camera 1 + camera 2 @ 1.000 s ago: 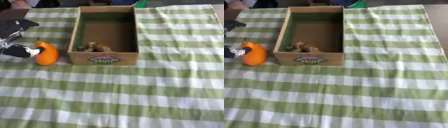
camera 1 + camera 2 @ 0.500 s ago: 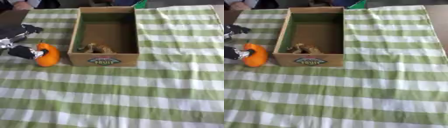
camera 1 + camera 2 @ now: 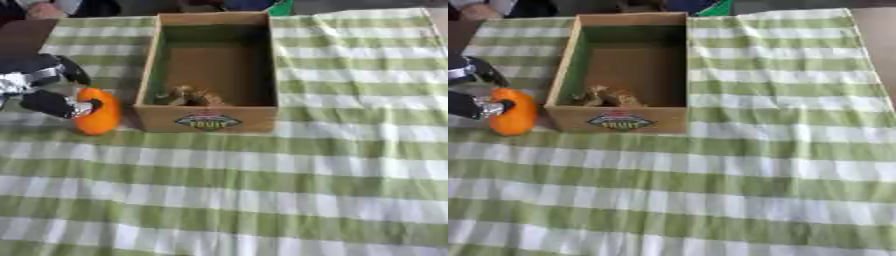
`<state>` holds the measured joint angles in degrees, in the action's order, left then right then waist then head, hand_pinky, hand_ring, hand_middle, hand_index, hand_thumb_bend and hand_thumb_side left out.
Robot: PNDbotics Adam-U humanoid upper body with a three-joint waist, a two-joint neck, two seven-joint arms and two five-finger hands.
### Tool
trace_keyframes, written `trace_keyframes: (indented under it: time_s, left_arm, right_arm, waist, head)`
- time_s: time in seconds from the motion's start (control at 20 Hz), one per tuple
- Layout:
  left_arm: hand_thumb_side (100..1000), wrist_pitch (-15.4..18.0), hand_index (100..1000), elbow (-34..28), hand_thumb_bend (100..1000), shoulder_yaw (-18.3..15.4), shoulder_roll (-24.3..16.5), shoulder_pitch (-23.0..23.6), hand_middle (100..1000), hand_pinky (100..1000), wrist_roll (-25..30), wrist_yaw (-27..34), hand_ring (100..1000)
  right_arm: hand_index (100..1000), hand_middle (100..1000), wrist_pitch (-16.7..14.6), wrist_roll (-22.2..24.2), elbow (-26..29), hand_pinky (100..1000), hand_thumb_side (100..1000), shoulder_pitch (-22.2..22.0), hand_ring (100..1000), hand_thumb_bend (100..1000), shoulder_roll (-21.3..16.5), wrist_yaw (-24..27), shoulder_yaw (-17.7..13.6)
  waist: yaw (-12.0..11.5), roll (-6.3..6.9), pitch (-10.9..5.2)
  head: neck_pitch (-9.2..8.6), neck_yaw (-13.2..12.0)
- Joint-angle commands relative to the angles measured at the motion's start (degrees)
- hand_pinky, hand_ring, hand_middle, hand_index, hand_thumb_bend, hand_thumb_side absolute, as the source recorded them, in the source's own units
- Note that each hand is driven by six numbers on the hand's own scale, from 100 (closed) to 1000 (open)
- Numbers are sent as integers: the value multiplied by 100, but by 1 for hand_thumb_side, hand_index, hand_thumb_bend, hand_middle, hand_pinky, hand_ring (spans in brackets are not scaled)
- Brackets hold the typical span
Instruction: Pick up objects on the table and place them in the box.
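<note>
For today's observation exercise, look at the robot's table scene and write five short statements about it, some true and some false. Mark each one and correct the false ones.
1. The orange fruit lies inside the box. False: it sits on the tablecloth, just left of the box.
2. The left hand is at the orange fruit. True.
3. The box is empty. False: a small brown thing lies at its near end.
4. The tablecloth has green and white checks. True.
5. The right hand is reaching into the box. False: no right hand shows in either view.
</note>
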<state>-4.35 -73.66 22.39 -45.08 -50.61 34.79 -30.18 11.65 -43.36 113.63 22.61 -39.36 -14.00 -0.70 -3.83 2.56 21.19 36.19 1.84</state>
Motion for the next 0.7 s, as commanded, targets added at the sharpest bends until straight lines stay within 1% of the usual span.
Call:
trace_keyframes:
  time_s: [0.05, 0.1, 0.25, 0.35, 0.4, 0.45, 0.5, 0.7]
  left_arm:
    - [622, -58, 775, -109, 252, -138, -148, -134, 726, 826, 304, 87, 821]
    - [621, -64, 759, -128, 231, -157, -148, -139, 721, 824, 402, 93, 817]
    - [611, -94, 730, -196, 204, -235, -148, -158, 713, 823, 689, 107, 809]
    - [588, -120, 715, -240, 153, -284, -152, -165, 708, 818, 880, 109, 803]
    - [550, -130, 719, -265, 100, -311, -150, -167, 706, 815, 978, 125, 798]
    - [528, -138, 724, -289, 100, -336, -148, -170, 707, 815, 1073, 157, 798]
    - [481, -149, 726, -317, 100, -361, -150, -172, 704, 811, 1168, 192, 793]
    - [434, -257, 721, -443, 100, -475, -166, -181, 691, 799, 1545, 341, 778]
  right_arm:
    - [810, 676, -2, -62, 96, 712, 769, 36, 694, 100, -76, 33, -68]
    - [810, 675, -1, -74, 96, 712, 768, 47, 694, 100, -71, 40, -71]
    - [808, 672, 51, -92, 96, 710, 766, 115, 691, 100, -42, 63, -69]
    - [807, 669, 62, -130, 96, 709, 765, 136, 688, 100, -27, 80, -76]
    - [806, 668, 61, -157, 96, 707, 765, 141, 686, 100, -24, 87, -81]
    - [806, 668, 63, -188, 96, 706, 764, 143, 686, 100, -24, 91, -88]
    - [805, 667, 63, -219, 96, 702, 763, 144, 683, 100, -23, 93, -92]
    - [804, 666, 63, -310, 96, 698, 765, 136, 680, 100, -14, 101, -93]
  waist:
    - [5, -4, -102]
    - [5, -4, -102]
    - [4, -4, -98]
    - [4, -3, -94]
    - [4, -3, -92]
    - [4, -3, -91]
    - [3, -3, -89]
    - [-7, -3, -86]
  head:
    - [-58, -21]
    - [-60, -22]
    - [-66, -23]
    - [-68, -26]
    - [-67, -24]
    - [-65, -20]
    - [-63, -15]
    - [-58, -7]
